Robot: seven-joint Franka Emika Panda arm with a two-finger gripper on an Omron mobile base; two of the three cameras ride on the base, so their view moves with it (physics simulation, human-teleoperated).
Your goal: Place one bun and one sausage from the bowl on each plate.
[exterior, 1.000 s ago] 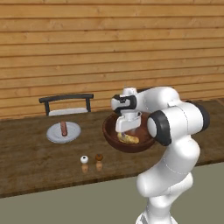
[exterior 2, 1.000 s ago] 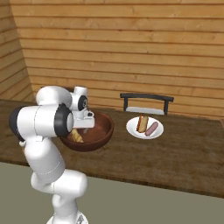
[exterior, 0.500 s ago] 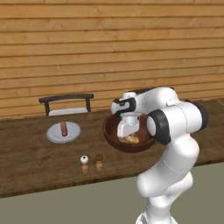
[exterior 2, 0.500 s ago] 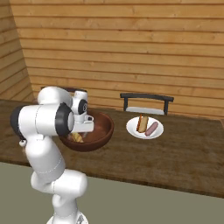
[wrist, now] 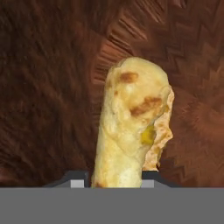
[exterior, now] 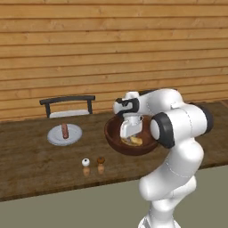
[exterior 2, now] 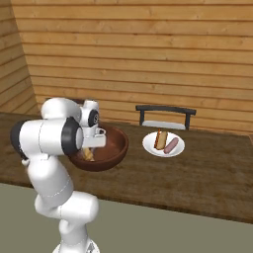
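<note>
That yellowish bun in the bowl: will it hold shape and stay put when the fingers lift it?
The bun looks lumpy and bready with a flaky torn edge, so it probably squashes a little and may shed crumbs. It is oblong and gripped near one end, so it may droop or pivot. Probably light; its rough crust should resist slipping in the bowl.

Counts from the base views:
- 1 bowl (exterior 2: 111,153), dark wood
- 1 yellowish bun (wrist: 131,127) in the bowl; can't tell if anything else lies in there
- 2 plates (exterior 2: 163,144) in plain sight, one carrying 1 orange bun (exterior 2: 159,139) and 1 sausage (exterior 2: 171,145), the other 1 sausage
- 2 dark chairs in plain sight, with pale seats
- 2 small shakers (exterior: 93,165) on the surface (exterior 2: 197,178): one white-topped, one brown-topped
</note>
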